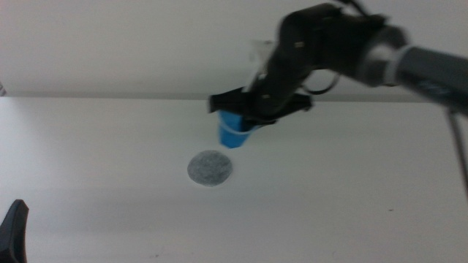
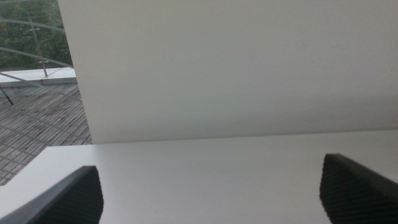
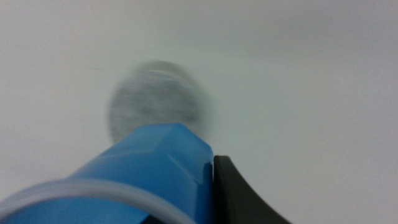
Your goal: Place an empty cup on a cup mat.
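My right gripper [image 1: 238,117] is shut on the small blue cup [image 1: 233,131] and holds it in the air, tilted, just above and to the right of the grey round cup mat [image 1: 210,168] on the white table. In the right wrist view the cup [image 3: 143,171] fills the near field with one dark jaw beside it, and the mat [image 3: 155,99] lies blurred beyond it. My left gripper [image 2: 211,193] waits at the table's near left edge, open and empty; one of its jaws shows in the middle view [image 1: 13,232].
The white table [image 1: 351,197] stretches around the mat with a white wall behind. The right arm [image 1: 409,62] reaches in from the upper right.
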You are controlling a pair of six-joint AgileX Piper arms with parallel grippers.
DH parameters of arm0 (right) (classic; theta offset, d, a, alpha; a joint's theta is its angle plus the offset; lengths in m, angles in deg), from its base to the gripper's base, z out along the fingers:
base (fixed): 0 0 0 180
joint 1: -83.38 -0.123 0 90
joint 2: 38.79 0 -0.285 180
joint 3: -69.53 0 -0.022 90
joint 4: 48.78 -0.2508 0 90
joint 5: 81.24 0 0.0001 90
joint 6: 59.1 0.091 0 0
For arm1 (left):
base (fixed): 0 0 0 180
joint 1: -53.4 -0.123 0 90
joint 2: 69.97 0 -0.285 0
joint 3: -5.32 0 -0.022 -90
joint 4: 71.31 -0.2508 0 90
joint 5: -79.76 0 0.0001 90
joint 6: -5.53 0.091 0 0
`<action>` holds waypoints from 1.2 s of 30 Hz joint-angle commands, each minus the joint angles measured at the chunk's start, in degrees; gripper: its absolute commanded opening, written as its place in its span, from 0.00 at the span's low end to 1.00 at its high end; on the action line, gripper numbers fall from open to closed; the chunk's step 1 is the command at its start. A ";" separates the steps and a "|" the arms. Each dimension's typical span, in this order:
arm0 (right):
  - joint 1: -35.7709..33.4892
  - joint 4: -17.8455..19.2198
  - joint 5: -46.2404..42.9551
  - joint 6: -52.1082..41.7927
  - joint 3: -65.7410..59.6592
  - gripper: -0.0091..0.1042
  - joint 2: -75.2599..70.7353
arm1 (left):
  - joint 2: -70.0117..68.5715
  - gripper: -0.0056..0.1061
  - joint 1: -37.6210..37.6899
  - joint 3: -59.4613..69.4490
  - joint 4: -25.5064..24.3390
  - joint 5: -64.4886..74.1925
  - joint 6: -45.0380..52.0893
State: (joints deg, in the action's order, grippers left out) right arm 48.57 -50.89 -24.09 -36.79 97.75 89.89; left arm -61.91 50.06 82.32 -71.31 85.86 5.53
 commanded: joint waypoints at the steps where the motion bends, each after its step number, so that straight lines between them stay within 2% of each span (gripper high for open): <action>1: -1.30 -0.22 3.99 0.86 5.88 0.07 4.58 | -2.30 0.89 0.48 2.35 0.00 -0.67 0.00; 4: -1.89 -0.10 6.60 1.91 9.16 0.07 7.98 | -2.30 0.89 0.48 2.35 0.00 -0.67 0.00; 23: -3.46 1.39 -1.51 4.31 8.92 0.07 13.50 | -2.30 0.89 0.48 2.35 0.00 -0.67 0.00; 36: -3.50 2.11 -1.29 5.40 8.92 0.07 14.79 | -2.30 0.89 0.48 2.35 0.00 -0.67 0.00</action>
State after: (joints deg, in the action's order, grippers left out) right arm 45.05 -49.48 -25.13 -31.85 106.34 104.44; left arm -61.91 50.06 82.32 -71.31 85.86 5.53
